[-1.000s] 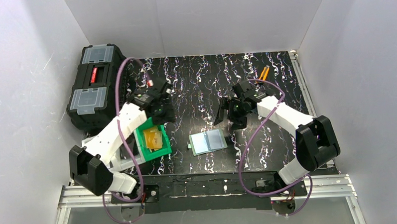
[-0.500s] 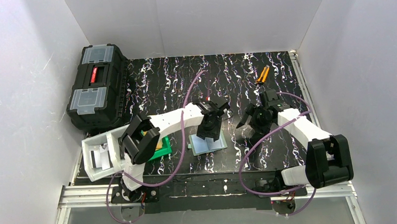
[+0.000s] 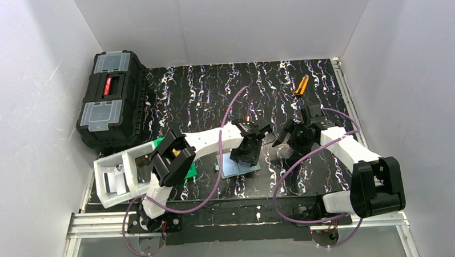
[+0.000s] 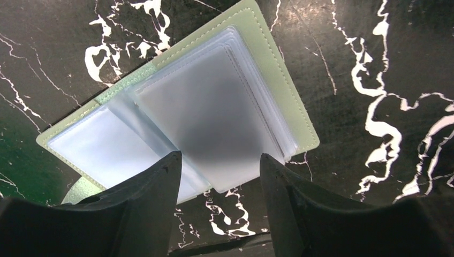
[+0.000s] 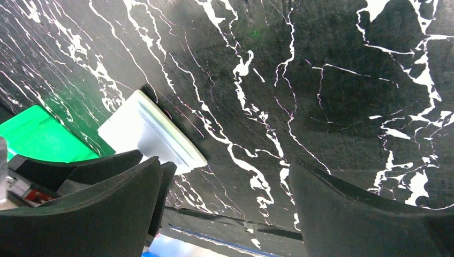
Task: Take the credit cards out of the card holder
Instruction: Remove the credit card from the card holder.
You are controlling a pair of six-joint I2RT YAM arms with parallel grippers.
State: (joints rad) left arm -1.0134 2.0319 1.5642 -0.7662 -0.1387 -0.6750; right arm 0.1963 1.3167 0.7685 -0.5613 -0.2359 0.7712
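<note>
The card holder (image 3: 238,168) lies open on the black marbled table, its pale glossy pocket panels facing up. The left wrist view shows it filling the middle (image 4: 182,107), with no card visible in the pockets. My left gripper (image 3: 250,153) (image 4: 219,160) is open, hovering just over the holder's right panel and near edge. My right gripper (image 3: 291,139) (image 5: 225,168) is open and empty over bare table to the holder's right; the holder's edge (image 5: 152,136) shows there. No credit cards are visible in any view now.
A bright green bin (image 3: 189,171) sits left of the holder, mostly hidden under my left arm. A white-clear bin (image 3: 115,179) stands at the near left. A black toolbox (image 3: 111,98) is at the far left. Orange-handled pliers (image 3: 301,86) lie at the far right.
My left arm swung from over the green bin across to the card holder and edged further right. My right gripper backed off to the right, away from the holder.
</note>
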